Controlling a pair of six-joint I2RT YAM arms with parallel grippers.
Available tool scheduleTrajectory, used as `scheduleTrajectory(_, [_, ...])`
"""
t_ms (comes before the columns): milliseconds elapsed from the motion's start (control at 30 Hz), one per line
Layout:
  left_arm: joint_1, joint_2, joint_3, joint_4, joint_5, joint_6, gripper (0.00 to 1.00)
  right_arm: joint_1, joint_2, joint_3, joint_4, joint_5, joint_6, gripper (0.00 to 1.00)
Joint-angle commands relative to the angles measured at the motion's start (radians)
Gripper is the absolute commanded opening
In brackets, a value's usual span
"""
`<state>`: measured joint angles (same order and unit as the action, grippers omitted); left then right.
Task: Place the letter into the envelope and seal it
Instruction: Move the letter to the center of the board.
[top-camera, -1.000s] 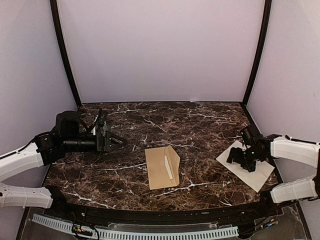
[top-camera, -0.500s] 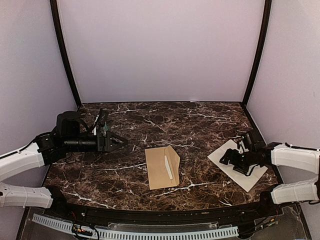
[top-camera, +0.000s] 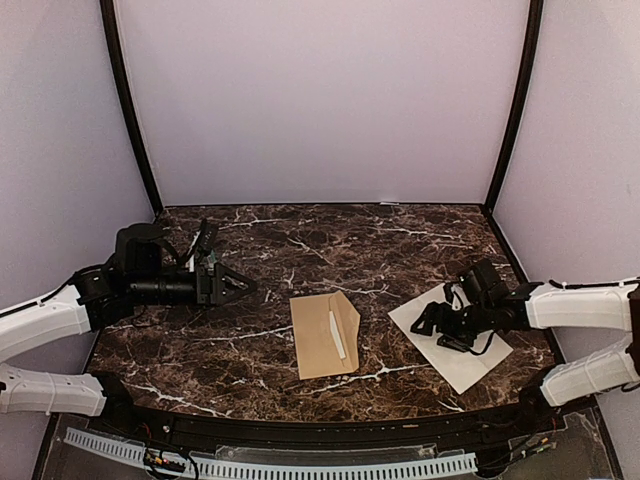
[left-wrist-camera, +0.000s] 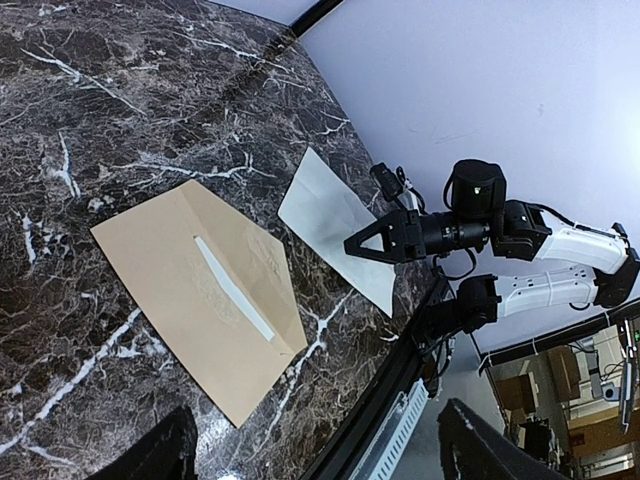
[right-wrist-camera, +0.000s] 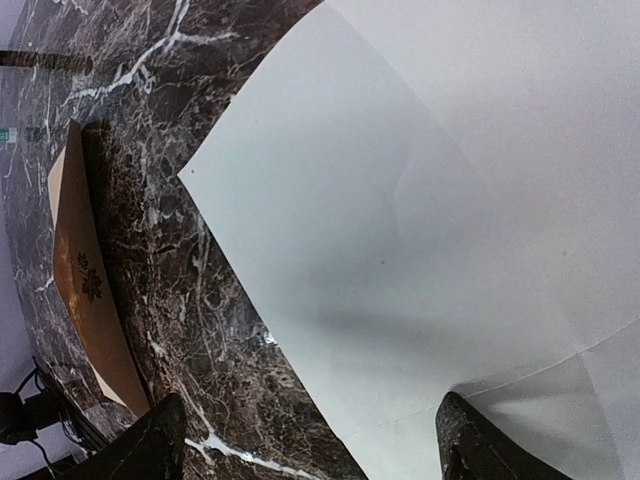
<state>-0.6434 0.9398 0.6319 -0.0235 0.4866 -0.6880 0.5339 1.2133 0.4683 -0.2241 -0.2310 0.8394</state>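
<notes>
The letter (top-camera: 462, 368) lies flat near the right edge of the marble table (top-camera: 400, 240), plain pale side up. One corner points toward the envelope (top-camera: 325, 335) at centre, and a band of bare dark stone separates the two. The right gripper (top-camera: 428, 330) presses on the letter and slides it toward the envelope, jaws spread wide, holding nothing. The left gripper (top-camera: 240, 285), also spread and empty, hangs well apart at the left, aimed at the envelope. The kraft-brown envelope rests with its flap open toward the letter, a pale strip running across the flap. Lilac walls (top-camera: 320, 100) close three sides.
</notes>
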Motion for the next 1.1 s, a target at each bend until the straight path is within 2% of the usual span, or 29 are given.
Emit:
scheduleTrajectory(0, [0.005,0.003,-0.008,0.018,0.006,0.010,0.82,0.064,0.058,0.018,0.015,-0.012,0.062,0.83])
scheduleTrajectory(267, [0.005,-0.023,-0.016,0.008,-0.010,-0.006,0.82,0.129,0.127,0.108,0.016,-0.006,0.062,0.83])
scheduleTrajectory(400, [0.005,-0.030,-0.021,-0.012,-0.036,-0.010,0.82,0.128,0.079,0.178,-0.079,0.059,0.051,0.86])
scheduleTrajectory(467, [0.005,-0.023,-0.019,-0.013,-0.036,-0.014,0.82,0.117,0.050,0.214,-0.151,0.113,0.033,0.90])
scheduleTrajectory(633, [0.005,-0.018,-0.017,-0.016,-0.050,-0.028,0.82,0.002,-0.017,0.233,-0.265,0.166,-0.029,0.98])
scheduleTrajectory(867, [0.006,-0.022,-0.020,-0.040,-0.055,-0.038,0.82,-0.222,-0.099,0.154,-0.295,0.155,-0.095,0.99])
scheduleTrajectory(1067, [0.006,-0.056,-0.034,-0.062,-0.072,-0.043,0.83,-0.258,-0.045,0.097,-0.236,0.118,-0.101,0.98])
